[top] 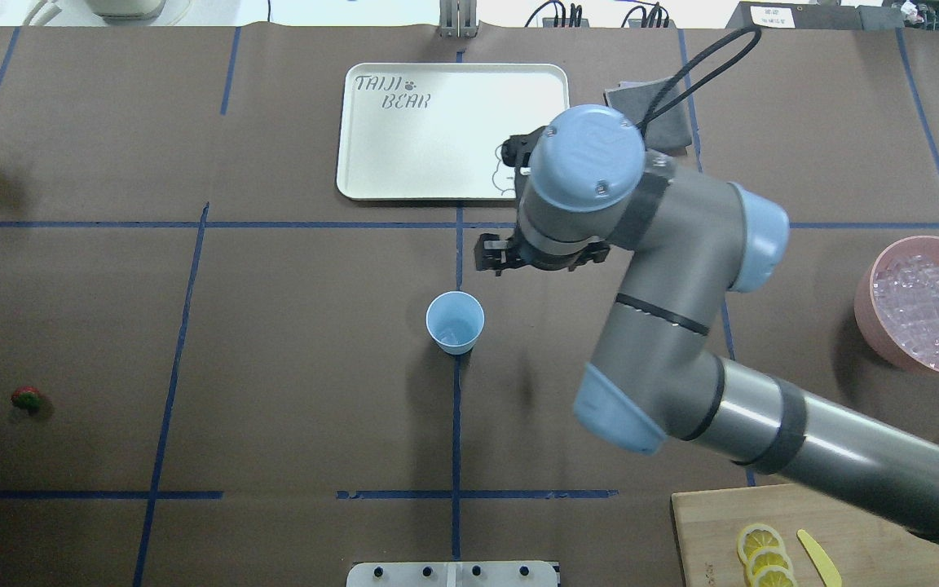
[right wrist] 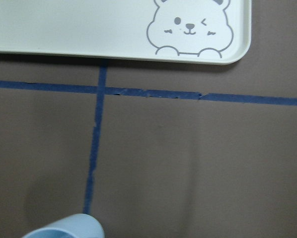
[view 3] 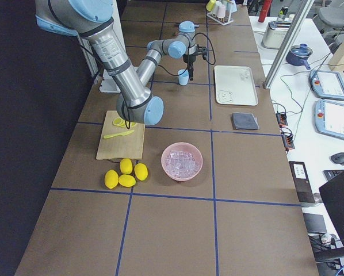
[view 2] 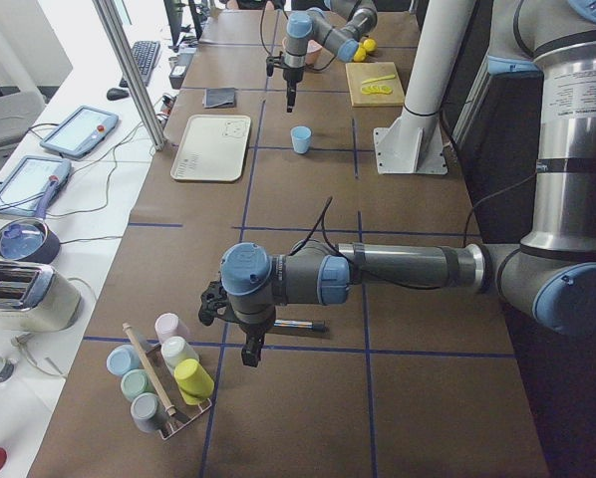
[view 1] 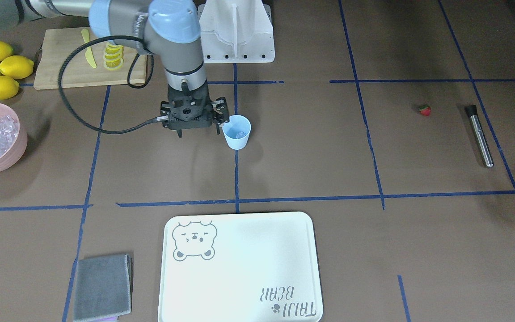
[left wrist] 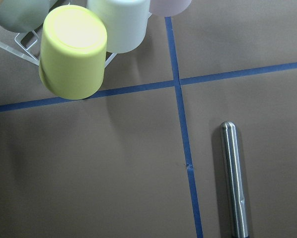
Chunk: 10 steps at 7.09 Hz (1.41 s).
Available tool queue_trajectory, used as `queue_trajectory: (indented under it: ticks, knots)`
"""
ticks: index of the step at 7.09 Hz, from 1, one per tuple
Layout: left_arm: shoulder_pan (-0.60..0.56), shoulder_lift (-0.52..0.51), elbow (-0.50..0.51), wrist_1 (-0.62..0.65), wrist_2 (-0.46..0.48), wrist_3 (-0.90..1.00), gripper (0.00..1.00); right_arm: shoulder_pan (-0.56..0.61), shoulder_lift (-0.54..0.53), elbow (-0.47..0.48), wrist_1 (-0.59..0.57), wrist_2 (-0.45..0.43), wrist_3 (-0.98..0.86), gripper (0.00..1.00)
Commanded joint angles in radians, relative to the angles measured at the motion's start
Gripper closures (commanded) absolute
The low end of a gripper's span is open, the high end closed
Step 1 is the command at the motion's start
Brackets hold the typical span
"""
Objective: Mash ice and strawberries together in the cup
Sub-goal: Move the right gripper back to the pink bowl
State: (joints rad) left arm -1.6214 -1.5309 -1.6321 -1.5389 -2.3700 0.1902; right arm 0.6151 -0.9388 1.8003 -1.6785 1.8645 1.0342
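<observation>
Right claw (view 1: 198, 133) hangs released, fingers spread, nothing between them. Left claw (view 2: 250, 351) only shows in the left side view, and it's released too.

Cup (top: 455, 322) stands upright on the counter (top: 315, 342), just beside the right claw, to its left and a bit towards the base. Only the rim clips the bottom edge of the right wrist view. A little ice (top: 454, 333) is already in it; the rest sits in the pink bowl (top: 885, 346), well off to that claw's right.

Strawberry (top: 27, 398) isn't in the cup yet. It lies on the counter far to the right claw's left, in the left arm's half. The metal rod (left wrist: 235, 183) lies below the left claw.

Our handling read:
- Strawberry: small, soft, bruises easily, rounded so it may roll. Pinch gently across the widest red part, below the leafy top, coming from above.
- Cup: light thin plastic, tips easily; the taper makes a squeeze slide. Take the wall around mid-height, modest force, and brace it during mashing.
- Ice: hard, slick, likely wet. It will skate under the rod, so press straight down.
- Rod: stiff, smooth, round. Likely slippery; grip it mid-shaft, firmly.
</observation>
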Motion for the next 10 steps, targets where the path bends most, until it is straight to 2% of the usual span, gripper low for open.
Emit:
queue_trajectory:
  ticks: [1, 3, 5, 6, 7, 8, 10]
  knots:
    - [0.000, 0.000, 0.000, 0.000, 0.000, 0.000, 0.00, 0.182, -0.284, 0.160, 0.005, 0.143, -0.322, 0.00]
    - [0.000, 0.008, -0.002, 0.000, 0.000, 0.000, 0.00, 0.409, -0.490, 0.186, 0.019, 0.255, -0.691, 0.00]
    - [0.000, 0.008, -0.002, 0.000, 0.000, 0.000, 0.00, 0.584, -0.654, 0.171, 0.097, 0.388, -0.932, 0.00]
    - [0.000, 0.008, -0.002, -0.001, 0.000, 0.000, 0.00, 0.597, -0.714, 0.174, 0.111, 0.390, -0.954, 0.01]
    - [0.000, 0.008, -0.003, -0.003, 0.000, 0.000, 0.00, 0.597, -0.771, 0.136, 0.199, 0.386, -0.945, 0.01]
    - [0.000, 0.008, -0.003, -0.003, 0.000, 0.000, 0.00, 0.595, -0.794, 0.092, 0.265, 0.380, -0.918, 0.01]
    - [0.003, 0.006, -0.003, -0.003, 0.000, 0.000, 0.00, 0.572, -0.793, 0.067, 0.296, 0.326, -0.812, 0.02]
